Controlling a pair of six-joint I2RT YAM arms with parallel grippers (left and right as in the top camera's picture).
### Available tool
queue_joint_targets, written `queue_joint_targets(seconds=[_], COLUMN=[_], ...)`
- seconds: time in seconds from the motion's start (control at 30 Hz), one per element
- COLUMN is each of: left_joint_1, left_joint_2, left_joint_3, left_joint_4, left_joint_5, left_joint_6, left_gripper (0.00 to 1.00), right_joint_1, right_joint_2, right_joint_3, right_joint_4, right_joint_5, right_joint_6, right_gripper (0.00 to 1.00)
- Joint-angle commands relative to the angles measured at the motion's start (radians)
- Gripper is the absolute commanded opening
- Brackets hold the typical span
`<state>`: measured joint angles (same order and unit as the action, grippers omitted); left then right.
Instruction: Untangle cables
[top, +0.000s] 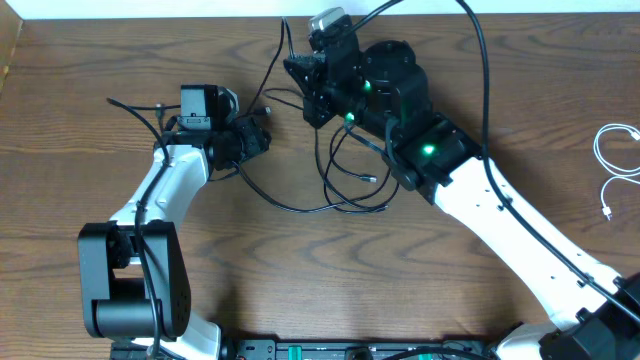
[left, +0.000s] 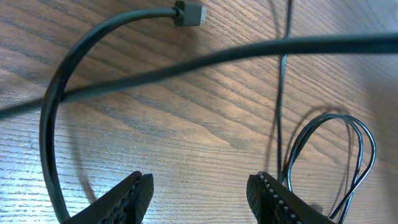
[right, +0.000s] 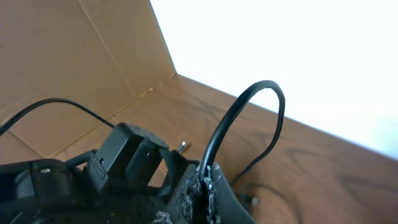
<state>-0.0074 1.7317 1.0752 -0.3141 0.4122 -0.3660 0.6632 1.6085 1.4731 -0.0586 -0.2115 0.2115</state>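
Tangle of black cables (top: 345, 206), one white cable (top: 606, 198); left gripper (left: 200, 186) apart, right gripper (right: 202, 186) clamps black cable (right: 249, 102).

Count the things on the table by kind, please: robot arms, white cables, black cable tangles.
robot arms: 2, left arm and right arm
white cable: 1
black cable tangle: 1, strands too knotted to count apart
total: 4
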Motion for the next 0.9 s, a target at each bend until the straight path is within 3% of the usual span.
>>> queue_joint_targets(seconds=[0.0,0.2,0.5,0.73,0.87], left_joint_1=[0.002,0.002,0.002,0.002,0.002], left_joint_2=[0.006,0.006,0.006,0.006,0.006], left_joint_3=[0.020,0.020,0.020,0.020,0.020], left_joint_4=[-0.002,-0.002,-0.002,-0.002,-0.002], left_joint_5=[-0.013,-0.013,-0.013,-0.013,-0.013], left_joint_6=[0.009,0.009,0.009,0.009,0.009], left_gripper=[0.55,0.55,0.55,0.55,0.55], right_joint_1=[-0.009,-0.009,-0.009,-0.010,-0.010], right_joint_2=[-0.048,-0.096,-0.101,-0.101,-0.099], right_joint_3=[0.014,0.014,0.014,0.014,0.013], right_joint_4=[0.003,-0.017,-0.204,-0.267,-0.329], right_joint_5=[0.087,0.316,0.800,0.850,0.673], right_joint_6=[-0.098,-0.124,-0.124,-0.123,-0.123], right_gripper=[0.01,0.01,0.01,0.01,0.01])
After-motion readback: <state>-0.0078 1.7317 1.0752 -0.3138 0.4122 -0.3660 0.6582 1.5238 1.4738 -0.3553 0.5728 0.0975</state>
